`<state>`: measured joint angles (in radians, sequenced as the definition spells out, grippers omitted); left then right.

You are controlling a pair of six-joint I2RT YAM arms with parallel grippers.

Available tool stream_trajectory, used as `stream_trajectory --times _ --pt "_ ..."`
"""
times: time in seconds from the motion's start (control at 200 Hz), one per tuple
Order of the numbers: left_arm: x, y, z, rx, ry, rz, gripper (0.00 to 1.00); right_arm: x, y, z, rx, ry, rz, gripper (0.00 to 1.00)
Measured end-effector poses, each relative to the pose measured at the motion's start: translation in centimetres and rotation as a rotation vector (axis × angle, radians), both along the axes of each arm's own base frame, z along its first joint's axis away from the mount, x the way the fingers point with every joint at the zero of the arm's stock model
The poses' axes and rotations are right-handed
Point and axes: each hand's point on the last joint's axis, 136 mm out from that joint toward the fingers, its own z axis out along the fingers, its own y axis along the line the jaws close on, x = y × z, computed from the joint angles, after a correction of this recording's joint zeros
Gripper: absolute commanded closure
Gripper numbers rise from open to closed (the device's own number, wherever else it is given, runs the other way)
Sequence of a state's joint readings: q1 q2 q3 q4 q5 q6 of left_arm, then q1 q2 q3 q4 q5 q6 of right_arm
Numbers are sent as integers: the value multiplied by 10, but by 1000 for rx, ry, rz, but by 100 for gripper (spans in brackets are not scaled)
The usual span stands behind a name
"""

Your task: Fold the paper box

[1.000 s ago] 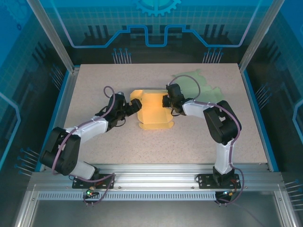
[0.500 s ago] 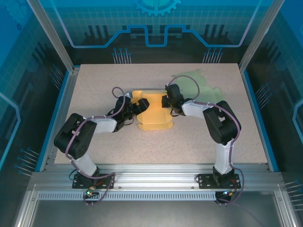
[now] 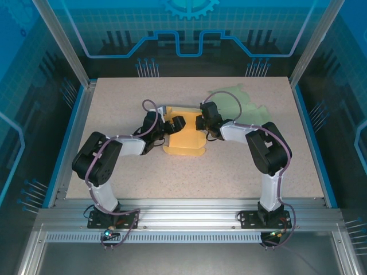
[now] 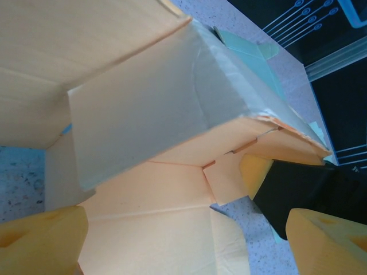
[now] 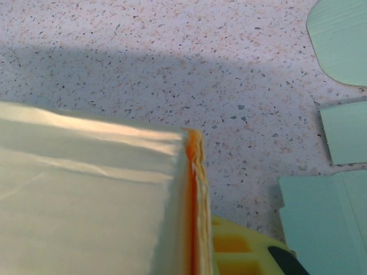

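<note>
Left pincer (image 3: 174, 124) closer in, wide (right pincer (image 3: 200, 122) tight on paper box (image 3: 184, 142)), speckled table (image 3: 229, 169).

Field note: we read this as a robotics lab cell. A speckled surface (image 3: 172, 177) is fenced by aluminium posts (image 3: 60, 43) and clear panels (image 3: 189, 28) printed with blue circuit graphics. A slotted metal rail (image 3: 189, 220) runs along its near edge.

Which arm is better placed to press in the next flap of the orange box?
Left, probably: the left tool is open at the loose flaps of the orange box; the right tool is shut on its right wall.
</note>
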<state>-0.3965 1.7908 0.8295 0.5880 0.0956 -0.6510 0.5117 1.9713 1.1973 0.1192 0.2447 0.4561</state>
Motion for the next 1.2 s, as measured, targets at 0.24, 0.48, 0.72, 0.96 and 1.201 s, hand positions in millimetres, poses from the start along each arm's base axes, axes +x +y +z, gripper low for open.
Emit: stream_trajectory --times 0.24,0.48,0.72,0.96,1.201 --pt "0 5 -3 124 -39 -50 6 0 0 0 -1 -1 -1 88" --pt "9 3 11 257 -109 -128 14 3 2 4 21 -14 -8 88" --pt "18 2 24 312 -163 -158 27 1 3 3 27 -5 -1 87" --pt "13 16 9 332 -132 -150 28 -2 3 -1 24 12 2 87" --pt "-23 21 28 270 -140 -195 16 -4 8 -2 25 23 17 87"
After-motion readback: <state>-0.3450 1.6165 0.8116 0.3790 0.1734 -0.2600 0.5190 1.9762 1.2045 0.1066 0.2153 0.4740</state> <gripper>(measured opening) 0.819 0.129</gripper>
